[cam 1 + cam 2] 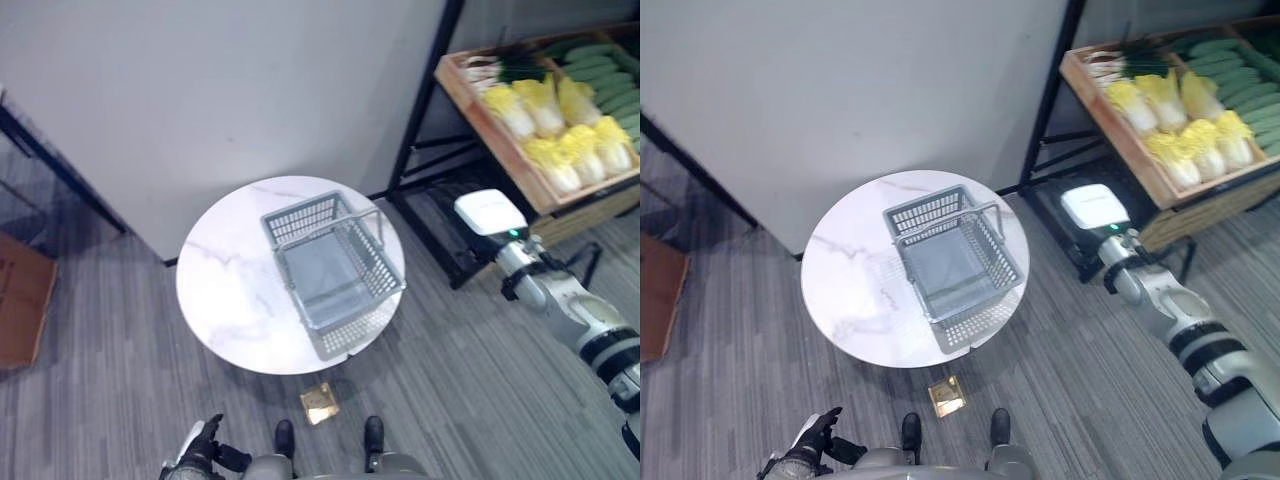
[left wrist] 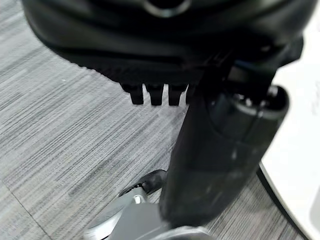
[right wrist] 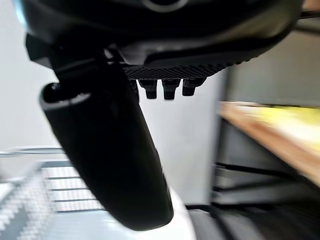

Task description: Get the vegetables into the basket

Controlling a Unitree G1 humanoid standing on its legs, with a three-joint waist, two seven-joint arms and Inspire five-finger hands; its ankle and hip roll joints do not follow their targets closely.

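Low beside the round white marble surface (image 1: 235,300), the left hand (image 1: 200,447) hangs relaxed, empty. On that surface sits an empty grey plastic basket (image 1: 335,270). Beyond it, pale yellow-leafed cabbages (image 1: 560,130) fill a wooden crate (image 1: 480,115); the right hand (image 3: 107,165), fingers extended, reaches crateward. Cabbages look firm yet leafy: cup the stem end.

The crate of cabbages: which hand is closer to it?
Right. The right hand is raised between the basket and the crate of cabbages; the left hand hangs low beside the table.
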